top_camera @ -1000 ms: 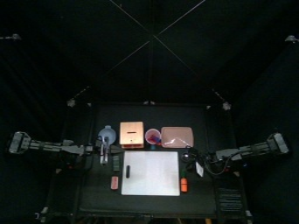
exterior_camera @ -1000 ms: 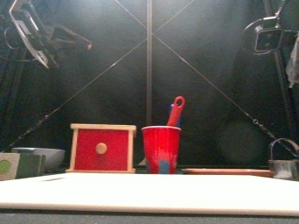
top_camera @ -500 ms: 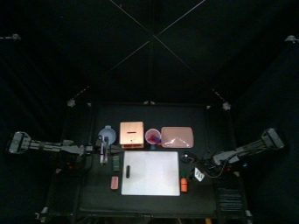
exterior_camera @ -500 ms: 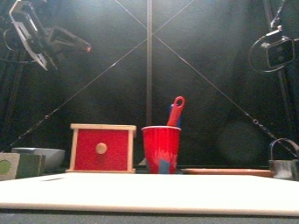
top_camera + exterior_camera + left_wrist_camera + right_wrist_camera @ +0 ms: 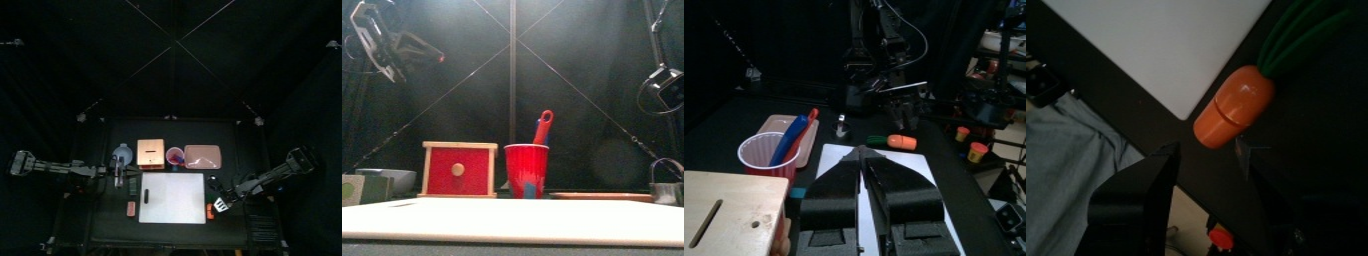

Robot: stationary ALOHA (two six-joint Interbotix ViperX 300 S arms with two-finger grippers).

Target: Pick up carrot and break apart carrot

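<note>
Orange and undivided, the carrot lies flat on the black table, just beside the right edge of the white board, near that board's front corner. Its green top points away from the right gripper. The body is in one piece, with one seam line visible across it. The right gripper hangs directly above the carrot with its jaws spread wide, one on either side of the carrot's blunt end as seen from the wrist. The jaws are not touching the carrot and hold nothing. The right arm reaches in from the right side toward the board's front right corner. The left gripper is positioned over the rear left edge of the board. Its jaws stand slightly apart, with a narrow gap between them, and are empty. The left arm extends level from the left side. Behind the board, a row of items stands along the rear of the table, from left to right: a bowl, a wooden box with a red front, a red cup holding a red-handled utensil, and a pink tray. A small reddish-orange block lies on the table just beside the board's left edge, well apart from the carrot.
</note>
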